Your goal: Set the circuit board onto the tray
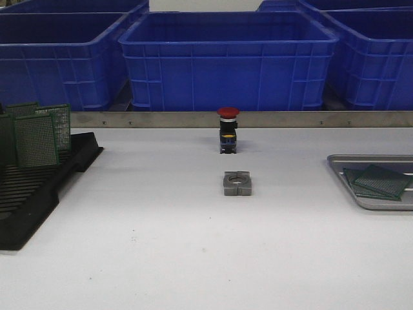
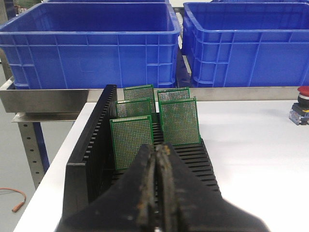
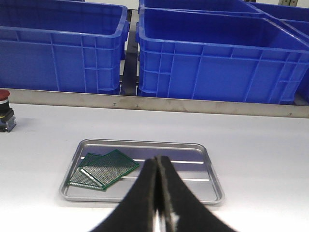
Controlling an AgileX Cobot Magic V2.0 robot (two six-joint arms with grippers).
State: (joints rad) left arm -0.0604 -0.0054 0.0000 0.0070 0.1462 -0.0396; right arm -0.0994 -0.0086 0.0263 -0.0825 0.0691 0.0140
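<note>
Several green circuit boards (image 1: 35,139) stand upright in a black slotted rack (image 1: 29,194) at the table's left; they also show in the left wrist view (image 2: 131,141). The silver tray (image 1: 348,177) lies at the right edge with two green boards (image 1: 377,182) lying flat and overlapping in it; the right wrist view shows the tray (image 3: 193,152) and these boards (image 3: 104,169). My left gripper (image 2: 158,153) is shut and empty, just in front of the rack's boards. My right gripper (image 3: 158,162) is shut and empty, above the tray's near side. Neither gripper shows in the front view.
A red-capped push button (image 1: 228,129) stands at the table's middle back, and a grey metal block (image 1: 237,183) lies in front of it. Blue plastic bins (image 1: 226,58) line the far side behind a metal rail (image 1: 290,119). The rack sits near the table's left edge (image 2: 43,193).
</note>
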